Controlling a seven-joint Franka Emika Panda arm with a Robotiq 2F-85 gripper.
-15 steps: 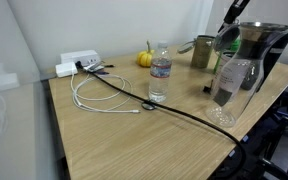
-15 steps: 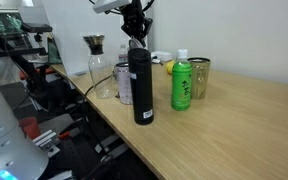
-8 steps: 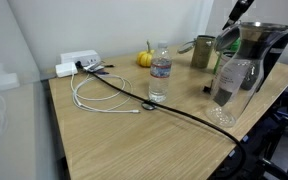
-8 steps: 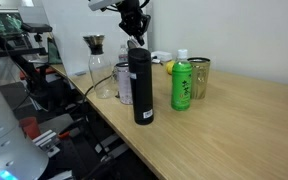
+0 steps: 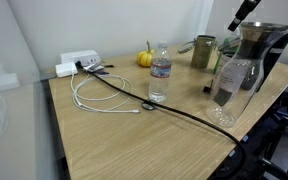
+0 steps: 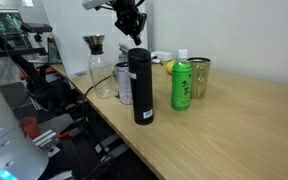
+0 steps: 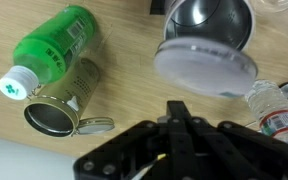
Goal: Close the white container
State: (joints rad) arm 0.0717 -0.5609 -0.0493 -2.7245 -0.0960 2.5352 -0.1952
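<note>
A tall black flask (image 6: 141, 85) stands near the table edge. From above, the pale grey round lid (image 7: 204, 62) of the canister beside it is tipped open. My gripper (image 6: 133, 34) hangs just beyond the canister, near its lid, fingers pressed together with nothing between them. It shows at the bottom of the wrist view (image 7: 177, 108) and at the upper right in an exterior view (image 5: 240, 16). In that exterior view the flask is partly hidden behind a glass carafe (image 5: 239, 70).
A green bottle (image 6: 182, 82) and an open metal tin (image 7: 56, 108) stand beside the flask. A clear water bottle (image 5: 160, 75), a yellow fruit (image 5: 144, 59), a white box (image 5: 79, 60) and looped cables (image 5: 104, 95) are also on the wooden table (image 5: 134, 140).
My gripper has moved only a little. The flask has not moved, but the canister's lid has swung towards shut.
</note>
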